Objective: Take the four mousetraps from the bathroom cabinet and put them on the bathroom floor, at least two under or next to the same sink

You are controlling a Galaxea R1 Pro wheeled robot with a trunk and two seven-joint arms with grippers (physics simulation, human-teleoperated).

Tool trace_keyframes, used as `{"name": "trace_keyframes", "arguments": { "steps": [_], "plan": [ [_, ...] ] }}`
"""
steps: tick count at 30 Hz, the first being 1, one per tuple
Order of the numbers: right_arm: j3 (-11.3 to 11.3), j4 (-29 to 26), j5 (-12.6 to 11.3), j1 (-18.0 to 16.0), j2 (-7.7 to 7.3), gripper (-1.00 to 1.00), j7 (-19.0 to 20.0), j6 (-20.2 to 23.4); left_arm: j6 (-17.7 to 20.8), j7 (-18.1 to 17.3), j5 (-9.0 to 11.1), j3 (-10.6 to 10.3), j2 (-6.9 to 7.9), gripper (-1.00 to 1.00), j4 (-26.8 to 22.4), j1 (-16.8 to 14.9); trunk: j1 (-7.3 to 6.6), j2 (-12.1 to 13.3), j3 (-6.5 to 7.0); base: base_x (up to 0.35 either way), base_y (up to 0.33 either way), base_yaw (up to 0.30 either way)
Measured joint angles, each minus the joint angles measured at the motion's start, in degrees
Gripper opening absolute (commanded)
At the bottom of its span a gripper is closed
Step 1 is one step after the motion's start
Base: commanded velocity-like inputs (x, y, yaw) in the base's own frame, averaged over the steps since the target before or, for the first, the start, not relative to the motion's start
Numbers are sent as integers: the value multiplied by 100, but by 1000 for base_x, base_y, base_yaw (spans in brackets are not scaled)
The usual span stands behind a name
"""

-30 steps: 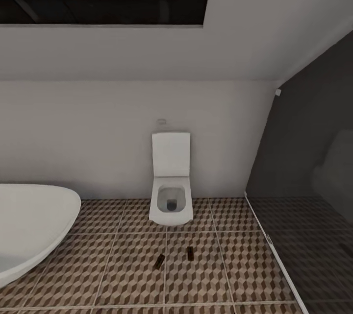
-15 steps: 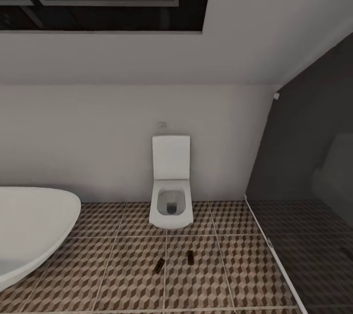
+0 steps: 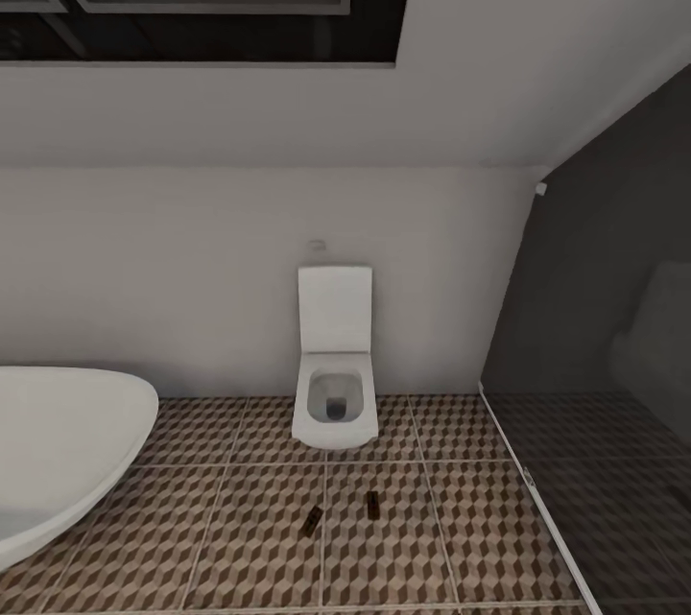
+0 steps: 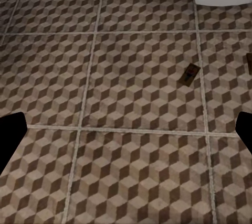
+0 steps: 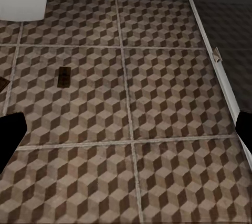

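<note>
So two mousetraps (image 3: 311, 520) are already lying on the bathroom floor (image 3: 240, 538) at six o'clock of the toilet (image 3: 334, 404), two are remaining, and both grippers are standing apart, holding nothing.

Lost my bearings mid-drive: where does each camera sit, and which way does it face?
Head: high, facing the wall, toilet, tub and two mousetraps on the floor.
Left wrist: angled down at floor; two mousetraps, one cut off; dark fingertips at the edges.
Right wrist: angled down at floor; two mousetraps, one cut off; dark fingertips.
Shared: all see tiles, traps.
</note>
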Motion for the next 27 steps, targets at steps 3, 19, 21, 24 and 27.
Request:
{"name": "trace_keyframes", "arguments": {
  "steps": [3,19,21,24,27],
  "plan": [
    [-1,0,0,0,-10,100,-1,32,-2,0,0,-3,2,100,0,1,0,0,0,0,0,0],
    [0,-18,9,0,14,100,28,55,-6,-9,1,-8,21,100,-2,1,0,0,0,0,0,0],
    [0,-18,9,0,14,100,28,55,-6,-9,0,-9,21,100,-2,0,0,0,0,0,0,0],
    [0,-18,9,0,14,100,28,55,-6,-9,1,-8,20,100,-1,0,0,0,0,0,0,0],
    [0,-18,9,0,14,100,28,55,-6,-9,1,-9,21,100,-3,-1,0,0,0,0,0,0]
  ]
}}
